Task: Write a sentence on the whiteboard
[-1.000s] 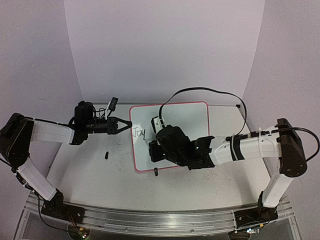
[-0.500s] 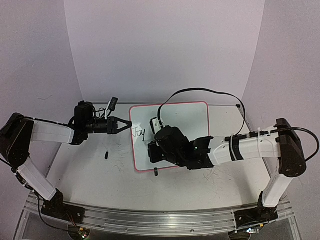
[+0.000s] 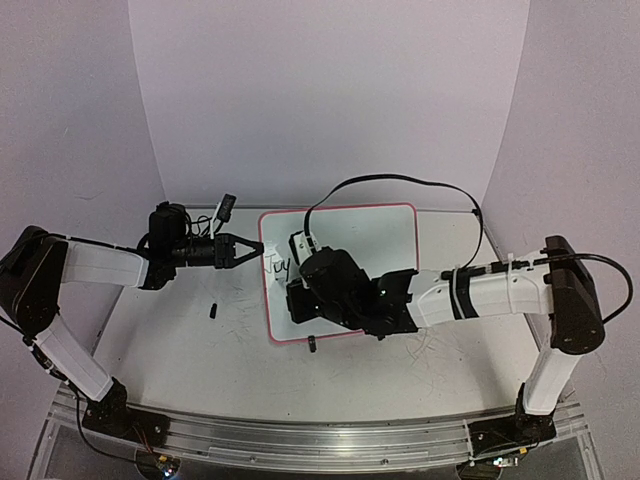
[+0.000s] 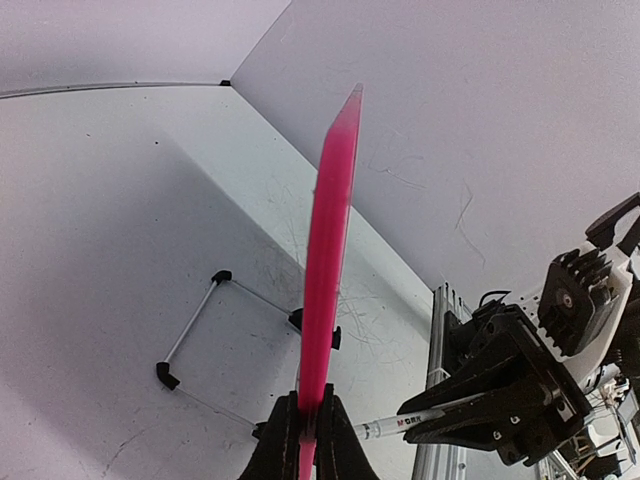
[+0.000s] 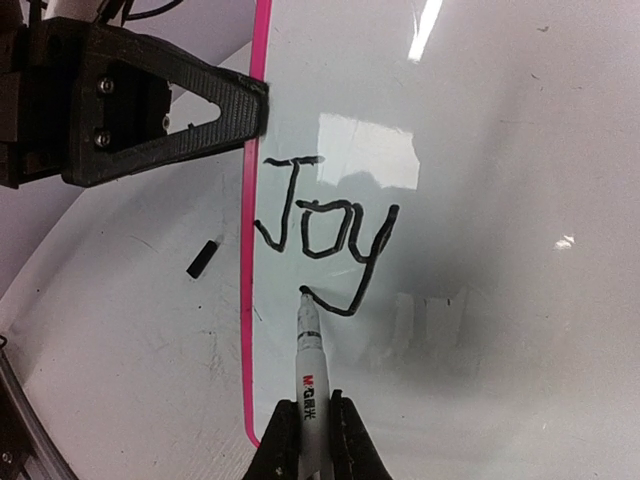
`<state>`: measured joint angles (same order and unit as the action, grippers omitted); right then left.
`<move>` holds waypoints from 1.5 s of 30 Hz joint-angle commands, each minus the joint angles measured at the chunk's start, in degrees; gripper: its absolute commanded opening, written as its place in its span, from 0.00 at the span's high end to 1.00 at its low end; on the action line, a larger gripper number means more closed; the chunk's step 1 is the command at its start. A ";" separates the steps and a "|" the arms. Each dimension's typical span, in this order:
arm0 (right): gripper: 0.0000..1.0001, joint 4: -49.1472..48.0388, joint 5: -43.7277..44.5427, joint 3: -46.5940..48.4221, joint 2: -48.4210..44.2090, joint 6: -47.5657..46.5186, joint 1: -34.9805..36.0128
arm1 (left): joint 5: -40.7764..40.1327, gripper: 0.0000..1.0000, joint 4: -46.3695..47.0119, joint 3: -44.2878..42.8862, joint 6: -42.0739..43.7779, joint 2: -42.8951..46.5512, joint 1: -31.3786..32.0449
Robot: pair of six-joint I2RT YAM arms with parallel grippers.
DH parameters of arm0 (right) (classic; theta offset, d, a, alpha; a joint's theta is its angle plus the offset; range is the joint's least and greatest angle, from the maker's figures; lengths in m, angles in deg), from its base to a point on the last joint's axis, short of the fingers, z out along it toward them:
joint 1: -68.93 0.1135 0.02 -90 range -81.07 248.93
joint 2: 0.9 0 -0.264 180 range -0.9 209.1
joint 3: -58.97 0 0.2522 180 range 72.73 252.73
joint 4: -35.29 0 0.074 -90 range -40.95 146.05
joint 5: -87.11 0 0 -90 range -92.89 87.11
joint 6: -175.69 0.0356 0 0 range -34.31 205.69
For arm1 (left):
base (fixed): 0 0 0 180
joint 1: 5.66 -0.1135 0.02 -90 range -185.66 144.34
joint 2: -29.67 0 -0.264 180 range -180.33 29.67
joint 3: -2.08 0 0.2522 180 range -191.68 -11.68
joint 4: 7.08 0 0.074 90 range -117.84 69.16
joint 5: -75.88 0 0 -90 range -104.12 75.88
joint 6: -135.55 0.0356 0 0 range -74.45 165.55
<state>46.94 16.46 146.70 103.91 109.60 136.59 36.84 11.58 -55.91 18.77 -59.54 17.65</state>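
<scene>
While the overhead view gives the whiteboard (image 3: 350,235) as a pale rectangle with a thin red-pink rim and rounded corners, sitting mid-table toward the far side of the table (image 3: 170,350), the right wrist camera reads what is on it: the word "Joy" (image 5: 322,228) in black strokes, close to the left rim, with bright glare patches on the glossy surface above and to the right. From above that writing is a small scrawl just beside the right arm's wrist. The left wrist camera sees the board edge-on, as a narrow bright pink strip rising from between its own fingers, and it alone shows a thin wire bracket (image 4: 195,335) with black ends beside that strip. The left gripper (image 3: 250,251) is clamped on the board's left rim. The right gripper (image 5: 312,425) is clenched around a marker (image 5: 308,345), a white barrel with red and black print, whose dark tip touches the board at the tail of the "y". A small black piece (image 3: 213,310) lies on the table left of the board, apart from it
</scene>
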 commanded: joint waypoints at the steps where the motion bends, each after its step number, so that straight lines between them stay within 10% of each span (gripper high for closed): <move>1: 1.00 -0.20 1.25 2.39 0.18 -1.03 -0.23 | 2.01 1.00 2.87 -1.48 -0.61 2.00 -0.02; 11: 1.00 -9.95 0.63 -16.98 -18.55 -3.14 0.19 | 1.36 1.00 2.89 -0.89 0.69 1.93 0.00; 45: 1.00 -12.03 5.40 -12.49 -13.98 -11.19 0.13 | 0.52 1.00 2.04 -0.27 1.37 2.53 -0.02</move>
<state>36.43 19.87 131.22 88.91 98.80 136.72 37.10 11.58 -55.78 19.88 -59.21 17.69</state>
